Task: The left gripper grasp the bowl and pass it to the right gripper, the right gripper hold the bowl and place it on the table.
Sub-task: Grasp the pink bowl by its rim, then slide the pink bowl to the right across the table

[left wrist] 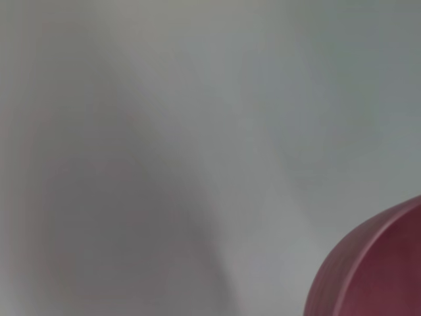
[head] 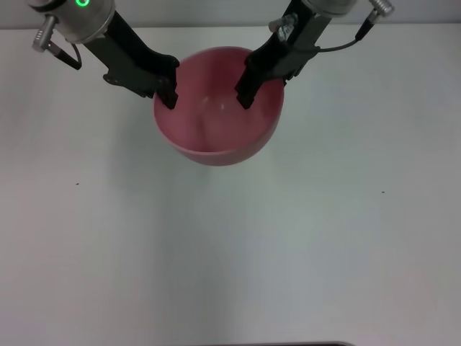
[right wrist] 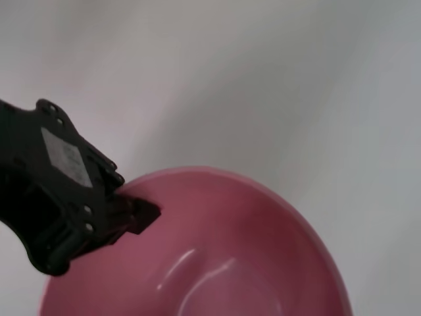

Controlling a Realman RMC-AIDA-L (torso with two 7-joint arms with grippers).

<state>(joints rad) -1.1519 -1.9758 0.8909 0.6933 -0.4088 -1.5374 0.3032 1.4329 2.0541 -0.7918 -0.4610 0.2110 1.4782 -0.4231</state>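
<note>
Bowl (head: 220,126) in pink plastic hangs above my white table (head: 230,252), far side; left pincer (head: 167,92) clamps its left rim, right pincer (head: 245,94) is still open at the opposite rim.

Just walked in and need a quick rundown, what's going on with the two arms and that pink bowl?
It's a handover in progress. The left claw grips the pink bowl by its rim on one side, and the right claw is on the opposite rim. Only the left one holds it above the white table; it has not been put down yet.
</note>
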